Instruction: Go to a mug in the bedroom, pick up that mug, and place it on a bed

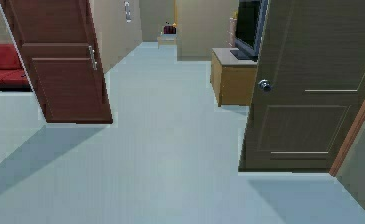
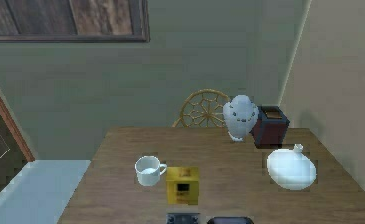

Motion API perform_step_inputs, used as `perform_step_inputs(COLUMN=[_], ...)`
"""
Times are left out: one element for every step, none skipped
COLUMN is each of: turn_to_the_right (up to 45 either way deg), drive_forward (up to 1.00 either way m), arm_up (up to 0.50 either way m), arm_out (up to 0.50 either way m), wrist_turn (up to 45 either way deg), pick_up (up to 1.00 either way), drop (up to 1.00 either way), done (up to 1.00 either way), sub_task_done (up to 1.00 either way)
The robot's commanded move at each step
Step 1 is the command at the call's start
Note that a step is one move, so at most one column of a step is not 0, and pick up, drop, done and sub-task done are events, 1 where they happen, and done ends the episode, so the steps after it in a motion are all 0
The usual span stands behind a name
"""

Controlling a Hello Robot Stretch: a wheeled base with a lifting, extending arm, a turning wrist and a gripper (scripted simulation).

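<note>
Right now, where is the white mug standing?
In the arm side view, the white mug stands on the wooden table, left of its middle, just up and left of the yellow box.

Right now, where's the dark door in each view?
Forward view: dark door stands at the right, handle toward the hallway.
Arm side view: probably the same door, at the left edge, left of the table with the white mug.
Shared landmark: its red-brown frame.
</note>
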Motion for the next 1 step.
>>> perform_step_inputs(turn_to_the_right=[0.0], drive_forward=[0.0], arm_up=[0.0], arm_out=[0.26], wrist_turn=[0.0], pick_up=[0.0], drop=[0.0], done=[0.0], sub_task_done=[0.0])
